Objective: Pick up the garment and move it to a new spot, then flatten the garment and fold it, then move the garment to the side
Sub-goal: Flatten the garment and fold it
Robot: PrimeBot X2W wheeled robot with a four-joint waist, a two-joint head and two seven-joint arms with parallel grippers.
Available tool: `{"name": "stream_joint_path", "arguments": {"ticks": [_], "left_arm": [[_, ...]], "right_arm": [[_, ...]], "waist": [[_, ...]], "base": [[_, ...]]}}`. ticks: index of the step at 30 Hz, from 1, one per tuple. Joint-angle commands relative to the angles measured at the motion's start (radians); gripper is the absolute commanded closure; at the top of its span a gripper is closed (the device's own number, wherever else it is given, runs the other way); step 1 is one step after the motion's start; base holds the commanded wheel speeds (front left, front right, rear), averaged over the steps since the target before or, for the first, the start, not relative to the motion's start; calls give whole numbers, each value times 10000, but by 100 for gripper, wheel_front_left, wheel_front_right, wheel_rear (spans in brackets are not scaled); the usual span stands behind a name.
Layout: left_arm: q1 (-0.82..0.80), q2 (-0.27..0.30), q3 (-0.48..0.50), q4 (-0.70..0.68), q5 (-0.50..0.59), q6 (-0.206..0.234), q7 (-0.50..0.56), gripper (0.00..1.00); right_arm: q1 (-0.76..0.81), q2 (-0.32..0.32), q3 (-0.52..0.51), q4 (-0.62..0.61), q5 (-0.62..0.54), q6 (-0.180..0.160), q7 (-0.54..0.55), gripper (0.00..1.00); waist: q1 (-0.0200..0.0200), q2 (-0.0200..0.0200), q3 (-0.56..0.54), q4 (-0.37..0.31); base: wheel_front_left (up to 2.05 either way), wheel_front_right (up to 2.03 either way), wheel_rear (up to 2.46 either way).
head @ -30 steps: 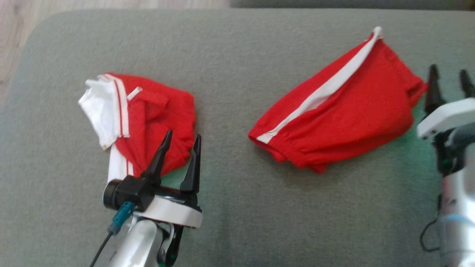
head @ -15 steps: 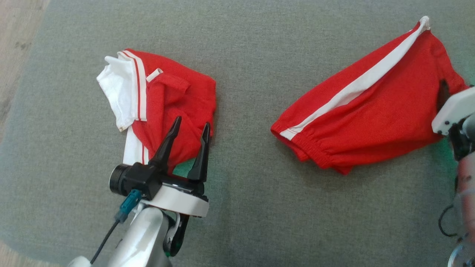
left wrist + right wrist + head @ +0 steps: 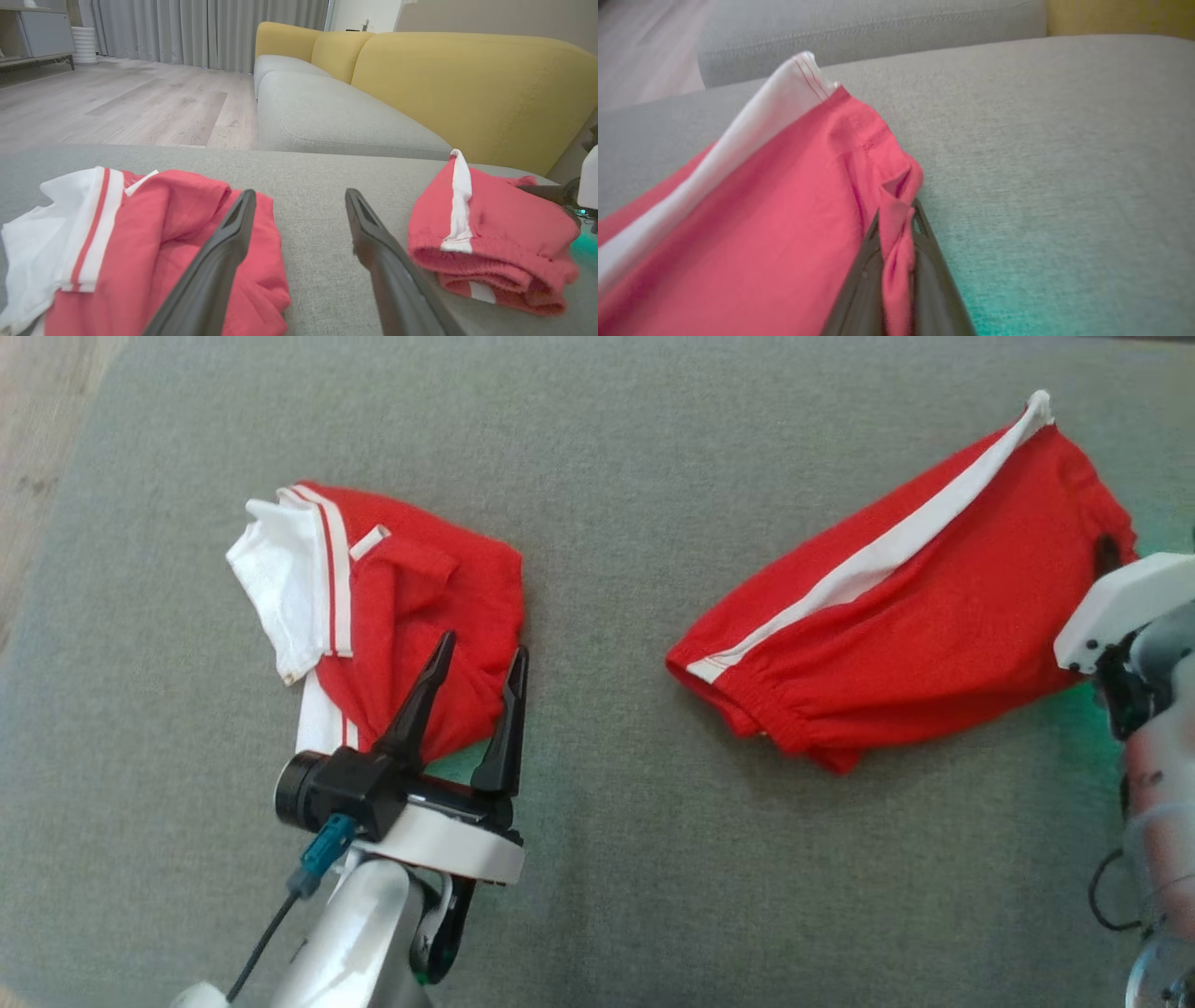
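We see the garment (image 3: 420,597), at the left of the head view, in red, its sleeve white with red-and-white stripe trim. The shorts (image 3: 934,625) at the right are red too, crossed by one white band. The cushion (image 3: 607,877) beneath is a grey-green weave. The left gripper (image 3: 484,644) is black. In the left wrist view the sofa back (image 3: 467,84) at upper right is mustard yellow, the floor (image 3: 117,107) pale wood, the curtains (image 3: 210,28) grey.
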Motion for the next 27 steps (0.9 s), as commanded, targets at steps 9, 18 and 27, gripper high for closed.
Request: {"name": "stream_joint_path", "arguments": {"ticks": [9, 18, 27], "left_arm": [[351, 33, 559, -325, 30, 59, -95, 0], [778, 32, 857, -309, 100, 162, -95, 0], [937, 32, 958, -324, 146, 123, -95, 0]], "right_arm": [[899, -373, -545, -660, 971, -9, -1153, 100], [2867, 439, -2422, -2474, 896, -9, -1442, 100], [3975, 1420, -3241, -4406, 921, -9, -1192, 100]], "waist": [[0, 0, -963, -712], [0, 0, -1454, -1153], [0, 0, -1570, -1266]], "base": [[0, 0, 0], [0, 0, 0], [0, 0, 0]]}}
